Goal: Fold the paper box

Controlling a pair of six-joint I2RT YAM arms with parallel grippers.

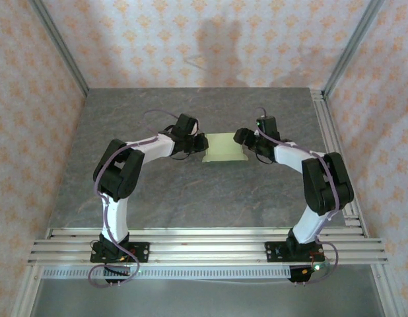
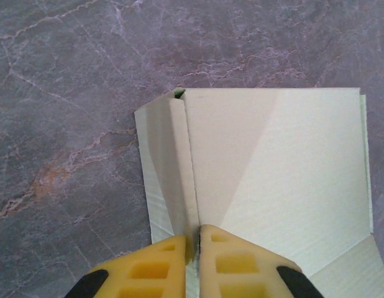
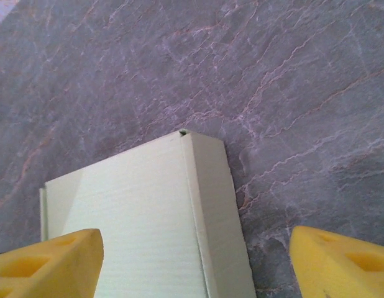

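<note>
1. Two grippers are flanking the box (image 1: 224,147): the left gripper (image 1: 199,143) is sitting at its 9 o'clock edge and the right gripper (image 1: 245,139) at its 3 o'clock edge.
2. In the top view the box is lying on the table (image 1: 191,191), slightly toward 12 o'clock of the table's middle. It is pale green and partly folded, with its broad panel facing up.
3. In the left wrist view the left gripper (image 2: 193,239) is showing its jaws drawn together to a sliver.
4. Those jaws are pinching a raised fold (image 2: 182,161) of the box (image 2: 279,167). The fold is running from 12 o'clock down to 6 o'clock and into the gap between the yellow fingers (image 2: 148,267).
5. A narrow strip of card is sloping away at 9 o'clock of that fold. The panel (image 2: 291,186) is spreading toward 3 o'clock, with a shadow crossing it.
6. In the right wrist view the right gripper (image 3: 198,261) is standing with its jaws wide apart and is gripping nothing. One finger is showing at 7 o'clock and the other at 5 o'clock.
7. The box (image 3: 136,205) is lying between those fingers (image 3: 49,264), its corner pointing toward 12 o'clock.
8. The 7 o'clock finger is overlapping the panel in the picture; I cannot tell whether it is touching. The 5 o'clock finger is hanging over bare table (image 3: 273,93), apart from the box.
</note>
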